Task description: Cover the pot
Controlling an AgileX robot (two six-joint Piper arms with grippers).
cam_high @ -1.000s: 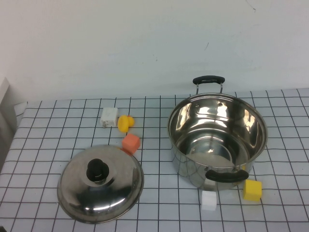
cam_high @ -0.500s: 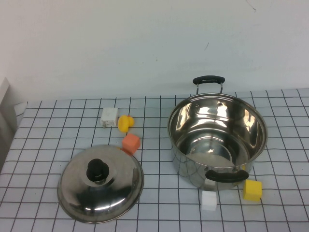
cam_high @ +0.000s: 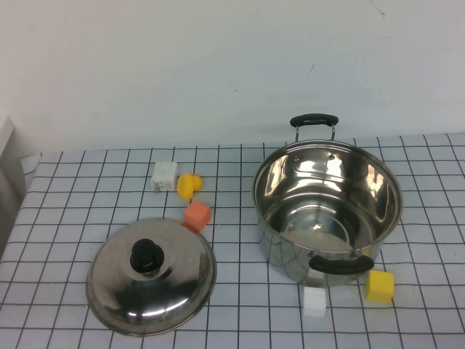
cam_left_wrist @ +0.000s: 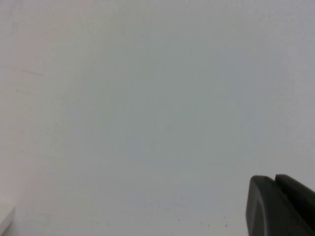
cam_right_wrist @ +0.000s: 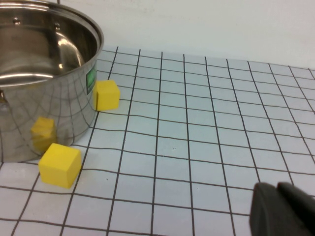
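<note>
High view first, nearest stuff: the domed steel lid with its black knob sits flat on the checkered table at the front left, and a white cube and a yellow cube sit at the front right. Just behind those is the pot, open and uncovered, right of centre, well apart from the lid. An orange cube touches the lid's far edge; further back are a yellow piece and a white block. Neither arm shows here. Left gripper faces a blank wall, right gripper hangs low over the table right of the pot; both are shut, nothing visibly held.
</note>
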